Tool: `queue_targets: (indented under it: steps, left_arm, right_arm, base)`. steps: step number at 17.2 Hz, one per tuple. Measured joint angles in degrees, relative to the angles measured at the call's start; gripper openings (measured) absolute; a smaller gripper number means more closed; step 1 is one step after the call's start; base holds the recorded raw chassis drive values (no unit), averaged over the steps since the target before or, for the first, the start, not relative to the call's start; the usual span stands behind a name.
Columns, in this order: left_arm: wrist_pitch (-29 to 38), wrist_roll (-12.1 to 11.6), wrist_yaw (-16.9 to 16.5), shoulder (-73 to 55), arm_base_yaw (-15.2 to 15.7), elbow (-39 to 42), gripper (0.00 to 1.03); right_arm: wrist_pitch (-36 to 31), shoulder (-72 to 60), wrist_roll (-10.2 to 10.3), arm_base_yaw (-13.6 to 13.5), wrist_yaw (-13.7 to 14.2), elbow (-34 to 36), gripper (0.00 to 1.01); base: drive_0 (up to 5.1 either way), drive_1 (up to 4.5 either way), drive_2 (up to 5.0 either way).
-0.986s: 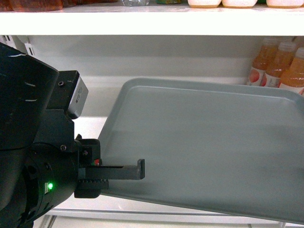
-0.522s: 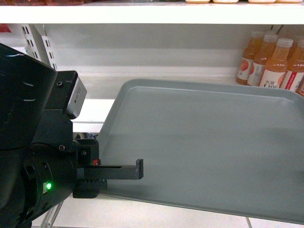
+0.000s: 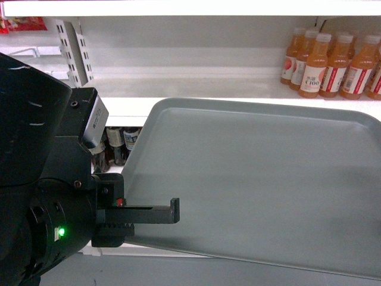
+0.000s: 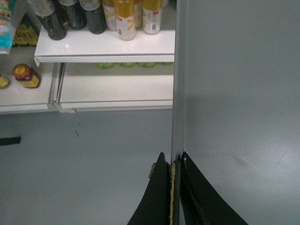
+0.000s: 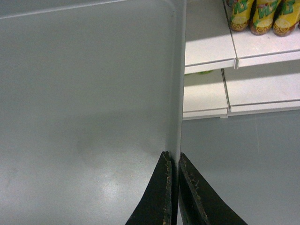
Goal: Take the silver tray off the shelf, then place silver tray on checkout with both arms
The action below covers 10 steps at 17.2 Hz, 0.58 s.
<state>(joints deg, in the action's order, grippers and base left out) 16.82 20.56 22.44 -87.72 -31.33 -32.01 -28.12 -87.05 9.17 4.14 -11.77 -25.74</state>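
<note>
The silver tray (image 3: 256, 179) is held level in the air in front of the shelf (image 3: 196, 89), clear of its board. My left gripper (image 4: 172, 159) is shut on the rim of the tray's left edge (image 4: 178, 93). In the head view its black finger (image 3: 172, 211) lies over that edge. My right gripper (image 5: 173, 157) is shut on the rim of the right edge (image 5: 177, 70) and is outside the head view. The checkout is out of view.
Orange juice bottles (image 3: 327, 59) stand on the shelf at the back right. Dark bottles (image 3: 116, 143) stand on a lower board, near a slotted upright (image 3: 68, 47). Grey floor (image 4: 84, 164) lies under the tray. Lower shelves hold bottles (image 4: 126, 18), a jar (image 4: 26, 76) and yellow-green bottles (image 5: 262, 14).
The shelf has drawn back and risen in the head view; the juice bottles shifted left and the lower board's dark bottles came into sight. The tray and left arm keep their place in the view.
</note>
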Motion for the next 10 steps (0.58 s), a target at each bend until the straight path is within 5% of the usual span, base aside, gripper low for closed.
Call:
queue_targets:
  steps: [10]
  left_arm:
    - [0.3, 0.0, 0.0, 0.0, -0.1, 0.0, 0.03]
  right_arm:
    - [0.0, 0.0, 0.0, 0.0, 0.0, 0.0, 0.03]
  base:
    - [0.0, 0.0, 0.0]
